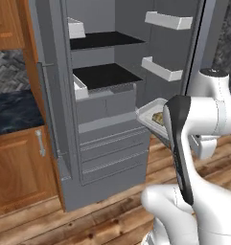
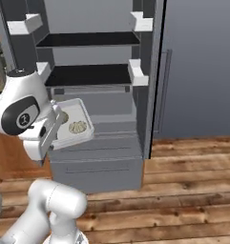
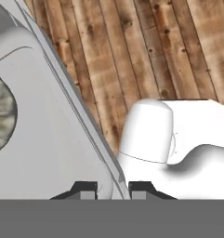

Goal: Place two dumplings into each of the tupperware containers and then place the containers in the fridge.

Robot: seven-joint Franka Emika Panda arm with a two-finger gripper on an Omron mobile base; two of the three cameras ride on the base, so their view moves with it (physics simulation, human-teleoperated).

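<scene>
One tall grey fridge (image 2: 95,95) stands open ahead of the robot, its dark shelves stacked above grey drawers and white box-shaped door bins (image 1: 161,68) hanging on the inner face of the open door; a wooden cabinet (image 1: 18,167) under a dark stone counter (image 1: 14,111) sits to its left in the left base view; a plank floor (image 2: 183,190) runs beneath; the white arm (image 1: 193,143) rises in front of the fridge, bent at the elbow, and covers part of what it carries; a shallow white tupperware container (image 2: 80,114) hangs in the air just in front of the fridge's drawer fronts, below the lower dark shelf, tilted a little and resting on no shelf; in the left base view the container's rim pokes out from behind the forearm, between the drawers and the door; two dumplings (image 2: 78,127) lie inside it, one plain on the tray floor, the other half hidden by the hand; in the hand view one wrinkled dumpling shows at the left edge within the tray; the gripper (image 3: 112,189) has its two dark tips drawn close together, one on each side of the container's rim, pinching that edge
</scene>
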